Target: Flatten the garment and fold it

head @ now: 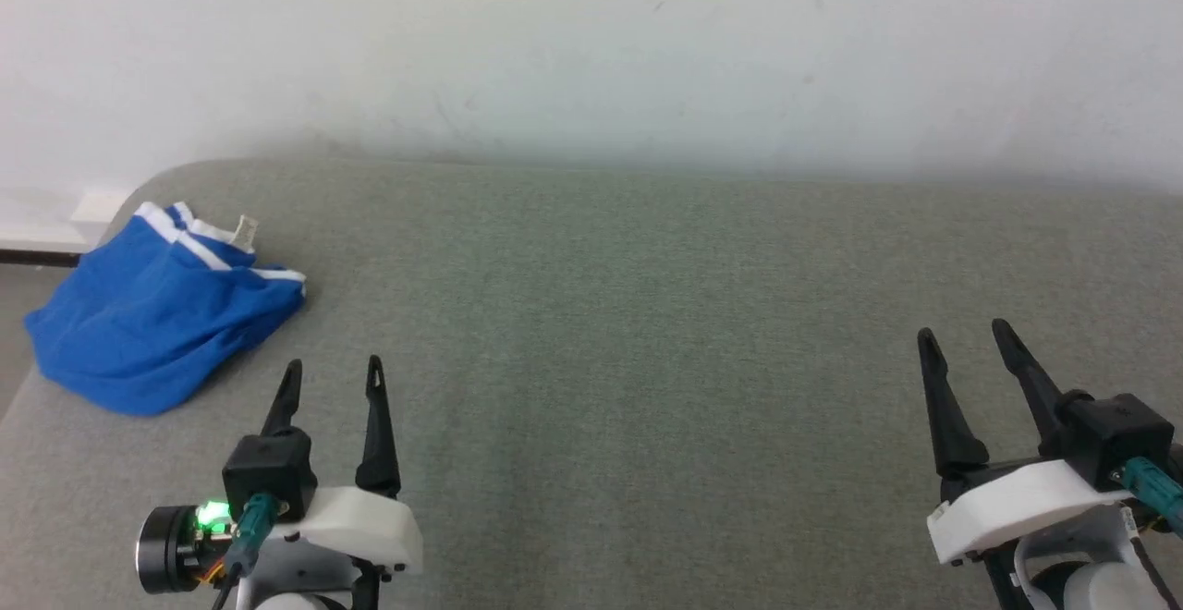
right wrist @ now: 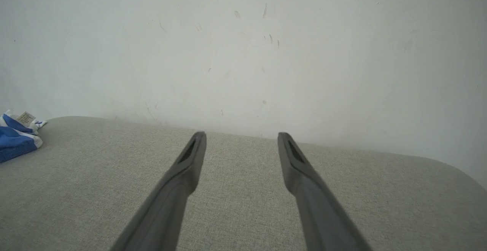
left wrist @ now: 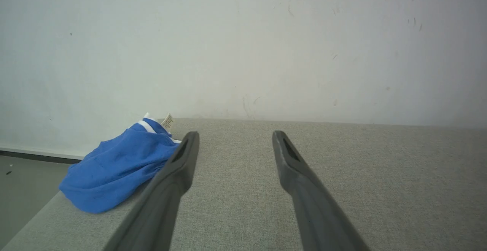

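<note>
Blue shorts (head: 152, 314) lie crumpled in a heap at the far left corner of the grey fabric-covered surface (head: 647, 360), right at its left edge. The white waistband (head: 199, 240) faces the wall (head: 591, 46). A small white label (head: 245, 231) stands up from the waistband. The cloth is bunched and creased, not spread flat and not folded.

Your left gripper (head: 334, 365) hovers above the surface, near the shorts and just to their right, apart from them. Its two dark fingers are spread with a clear gap between them and nothing held. In the left wrist view the heap sits just beyond and to the left of the left fingertip, not touching it. A green light (head: 213, 513) glows on that wrist.

Your right gripper (head: 962, 329) is at the far right, well apart from the shorts. Its fingers are likewise spread and empty, above bare grey fabric. In the right wrist view the waistband end of the shorts peeks in at the left border.

Past the left edge you can see a strip of floor (left wrist: 23, 182).
</note>
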`<state>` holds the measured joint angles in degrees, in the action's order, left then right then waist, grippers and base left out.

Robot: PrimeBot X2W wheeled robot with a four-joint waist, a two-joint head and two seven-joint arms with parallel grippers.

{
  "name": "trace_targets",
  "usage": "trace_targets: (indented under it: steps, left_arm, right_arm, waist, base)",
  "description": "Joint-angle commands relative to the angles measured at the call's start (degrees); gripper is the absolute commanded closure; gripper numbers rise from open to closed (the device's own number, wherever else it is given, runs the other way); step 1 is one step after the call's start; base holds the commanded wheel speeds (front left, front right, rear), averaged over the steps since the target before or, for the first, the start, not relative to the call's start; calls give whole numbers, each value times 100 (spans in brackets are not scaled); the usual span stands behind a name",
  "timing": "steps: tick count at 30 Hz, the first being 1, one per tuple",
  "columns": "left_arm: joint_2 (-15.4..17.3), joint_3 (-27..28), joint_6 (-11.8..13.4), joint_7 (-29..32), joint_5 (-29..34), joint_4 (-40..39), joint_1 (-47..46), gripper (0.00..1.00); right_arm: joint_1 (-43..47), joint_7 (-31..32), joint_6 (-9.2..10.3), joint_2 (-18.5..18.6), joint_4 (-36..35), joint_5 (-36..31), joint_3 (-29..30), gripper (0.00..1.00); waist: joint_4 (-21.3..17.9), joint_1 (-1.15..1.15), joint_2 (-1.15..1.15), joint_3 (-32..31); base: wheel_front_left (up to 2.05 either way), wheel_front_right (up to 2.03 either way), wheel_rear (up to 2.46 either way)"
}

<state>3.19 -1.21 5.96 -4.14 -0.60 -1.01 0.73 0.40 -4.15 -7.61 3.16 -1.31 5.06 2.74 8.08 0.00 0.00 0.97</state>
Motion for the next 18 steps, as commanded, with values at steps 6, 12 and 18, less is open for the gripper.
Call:
trace_targets:
  steps: [6,12,18]
  left_arm:
    - [-12,24,126,-113,-67,-51,-20,0]
    - [-13,20,237,-185,-107,-77,-22,0]
    - [-15,27,365,-257,-153,-94,11,0]
  right_arm:
    - [111,-114,4,-11,-74,82,46,0]
    - [151,-186,5,-12,-109,126,99,0]
    - [164,-258,5,-13,-142,167,131,0]
  waist:
    - [401,0,0,54]
    - [730,0,0,110]
    - [966,0,0,162]
  base:
    - [0,0,0]
    - [0,0,0]
    - [0,0,0]
